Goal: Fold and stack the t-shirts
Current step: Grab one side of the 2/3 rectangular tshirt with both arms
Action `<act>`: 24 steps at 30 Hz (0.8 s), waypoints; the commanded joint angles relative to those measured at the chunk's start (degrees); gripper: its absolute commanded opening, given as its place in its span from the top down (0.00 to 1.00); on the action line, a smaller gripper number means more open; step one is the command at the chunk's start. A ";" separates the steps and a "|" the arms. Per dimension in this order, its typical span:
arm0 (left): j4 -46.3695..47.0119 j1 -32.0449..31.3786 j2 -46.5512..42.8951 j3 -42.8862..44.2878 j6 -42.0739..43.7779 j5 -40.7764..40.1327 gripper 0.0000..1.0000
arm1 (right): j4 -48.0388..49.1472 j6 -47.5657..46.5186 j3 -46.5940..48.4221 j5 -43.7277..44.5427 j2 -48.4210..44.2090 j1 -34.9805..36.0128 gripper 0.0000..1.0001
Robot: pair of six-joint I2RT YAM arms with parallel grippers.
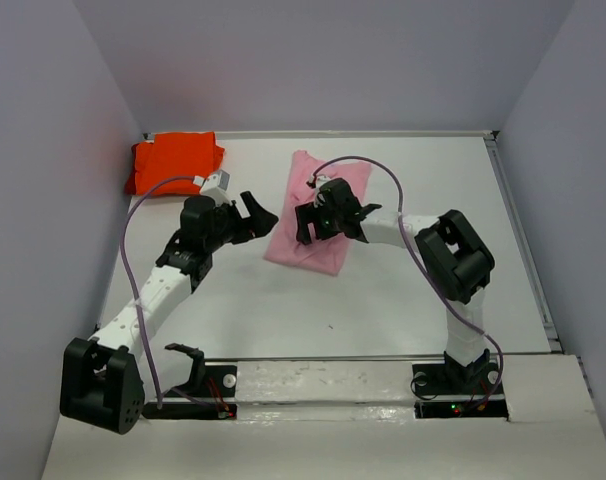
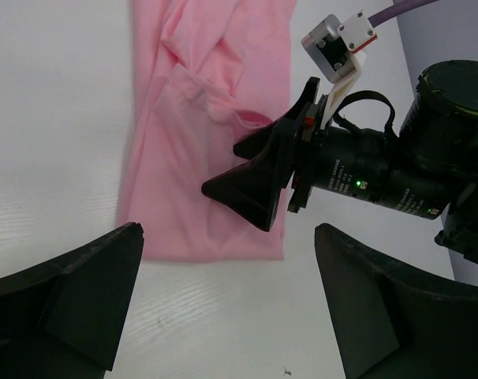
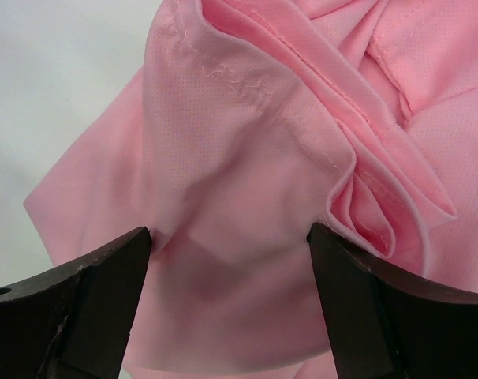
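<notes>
Looking down on the white tabletop and finding the pink t-shirt lying near the centre, a little toward twelve o'clock, gathered into a long, loosely folded strip running roughly from twelve to six o'clock. Seeing the orange t-shirt sitting well apart in the ten o'clock corner, folded into a compact rectangle close to the far and left walls. Noting the left end effector hovering just at nine o'clock of the pink cloth, jaws spread wide and gripping nothing, fingers pointing toward three o'clock at the strip's edge. Noting the right end effector reaching in from three o'clock and hanging directly over the middle of the pink t-shirt, jaws also standing wide, with pink cloth filling the gap between the two dark fingers in the right wrist view. Not managing to tell whether those fingertips are touching the fabric or floating just above it, yet seeing nothing pinched between them. Picking out, in that same close view, a stitched seam curving across the cloth and several soft pleats bunching toward three o'clock. Catching, from the left wrist view, the right end effector poised above the strip's three o'clock edge, near its six o'clock end.
</notes>
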 commanded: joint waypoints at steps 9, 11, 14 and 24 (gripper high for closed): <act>9.60 -1.46 0.49 -6.01 -3.24 -1.43 0.01 | -4.46 -1.50 -5.37 -4.00 -8.19 1.26 0.13; 11.71 -2.08 1.28 -7.85 -3.77 -2.40 0.01 | -4.81 -1.23 -5.89 -1.89 -14.49 1.26 0.15; 13.21 -3.65 2.08 -9.36 -3.77 -4.77 0.01 | -4.99 -0.45 -7.48 0.05 -21.71 1.26 0.15; 18.22 -9.46 5.59 -13.58 -6.59 -5.74 0.01 | -5.35 7.20 -22.84 0.23 -37.73 1.26 0.14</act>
